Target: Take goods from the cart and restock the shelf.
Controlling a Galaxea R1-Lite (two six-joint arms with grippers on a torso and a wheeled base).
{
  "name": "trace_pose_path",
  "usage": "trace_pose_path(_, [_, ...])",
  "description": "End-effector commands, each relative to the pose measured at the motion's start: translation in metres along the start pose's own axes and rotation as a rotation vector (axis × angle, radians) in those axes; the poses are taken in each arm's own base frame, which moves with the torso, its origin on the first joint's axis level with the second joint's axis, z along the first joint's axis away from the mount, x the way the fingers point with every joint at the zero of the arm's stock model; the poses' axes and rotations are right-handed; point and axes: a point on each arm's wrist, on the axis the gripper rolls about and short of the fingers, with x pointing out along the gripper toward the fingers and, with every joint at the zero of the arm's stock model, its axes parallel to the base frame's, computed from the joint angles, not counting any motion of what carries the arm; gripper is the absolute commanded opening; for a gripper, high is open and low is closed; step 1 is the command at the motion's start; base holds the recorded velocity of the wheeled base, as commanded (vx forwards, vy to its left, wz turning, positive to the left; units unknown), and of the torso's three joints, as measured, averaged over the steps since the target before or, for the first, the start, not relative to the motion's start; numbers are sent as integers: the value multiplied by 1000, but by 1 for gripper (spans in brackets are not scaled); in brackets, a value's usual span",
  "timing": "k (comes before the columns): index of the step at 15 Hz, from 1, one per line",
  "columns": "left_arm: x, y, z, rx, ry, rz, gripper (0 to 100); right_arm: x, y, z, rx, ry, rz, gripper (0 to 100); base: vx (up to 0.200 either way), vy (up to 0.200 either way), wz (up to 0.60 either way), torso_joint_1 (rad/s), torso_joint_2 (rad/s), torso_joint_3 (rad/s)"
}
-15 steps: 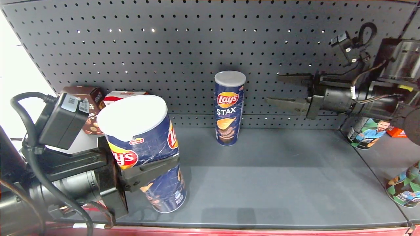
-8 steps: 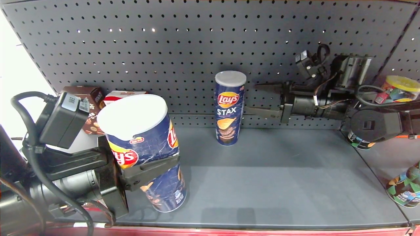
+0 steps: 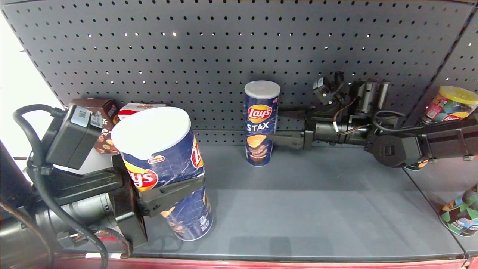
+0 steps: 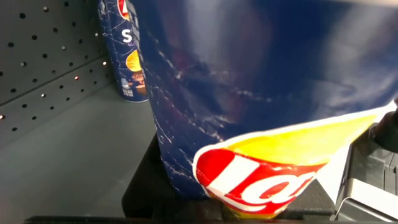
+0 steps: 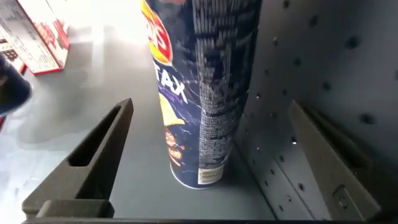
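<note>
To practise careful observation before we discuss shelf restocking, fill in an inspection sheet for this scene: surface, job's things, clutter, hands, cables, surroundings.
Surface: flat grey shelf with a red front edge.
Job's things: held chip can, tilted, at the near left; back chip can upright by the pegboard.
Clutter: brown box and red-and-white box at the back left; green cans and a yellow-lidded can at the right.
Hands: left hand shut on the held chip can; right hand open, one finger on each side of the back chip can, not touching it.
Cables: black cable looping over the left wrist; thin cables on the right wrist.
Surroundings: the perforated grey pegboard behind the shelf.
</note>
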Motion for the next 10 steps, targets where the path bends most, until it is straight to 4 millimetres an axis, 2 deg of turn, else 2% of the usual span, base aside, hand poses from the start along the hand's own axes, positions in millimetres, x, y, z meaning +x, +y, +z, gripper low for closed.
trace_pose_path(1, [0,0,0,0,1,0,0,11,0,-11,15,14,9,100,0,0,0,0,0,0])
trace_pose_path(10, [-1,0,0,-15,0,3,0,48,-4,-33,19,21,19,100,0,0,0,0,0,0])
